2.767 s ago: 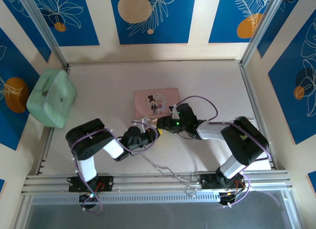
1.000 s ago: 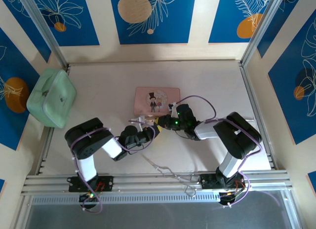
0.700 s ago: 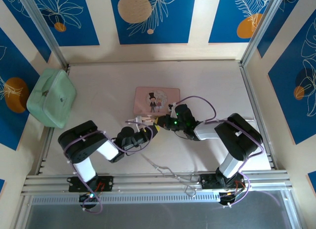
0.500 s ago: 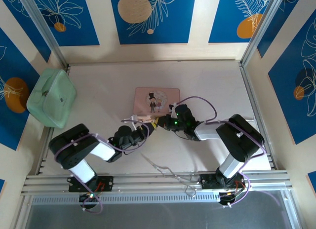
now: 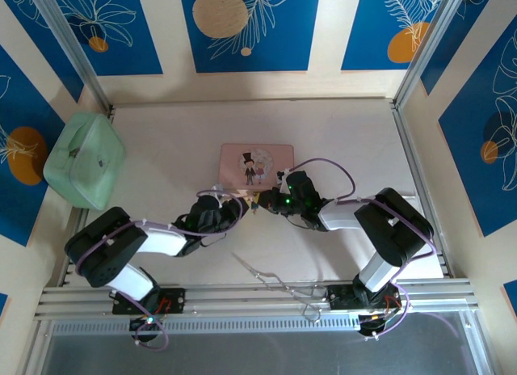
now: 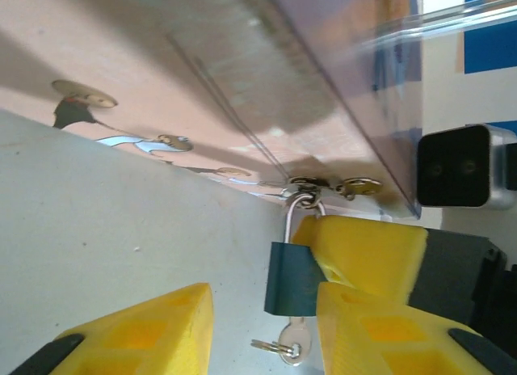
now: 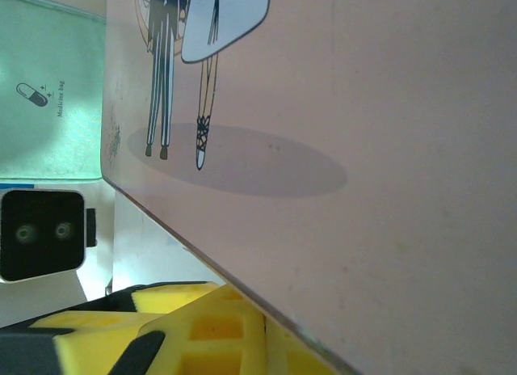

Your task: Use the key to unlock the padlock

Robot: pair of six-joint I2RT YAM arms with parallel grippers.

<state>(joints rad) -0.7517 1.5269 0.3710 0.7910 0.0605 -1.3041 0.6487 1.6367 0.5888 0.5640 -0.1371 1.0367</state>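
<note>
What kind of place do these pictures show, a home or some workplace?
Probably a robot test cell in a lab, not a home. A table is fenced by aluminium rails, printed blue wall panels form a backdrop, and a left arm and right arm are bolted at its near edge.

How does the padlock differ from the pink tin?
The padlock is tiny, the tin far larger. The padlock has a dark blue body and silver loop; the tin is pink with a cartoon couple. They meet at the tin's edge, where the loop hooks on.
</note>
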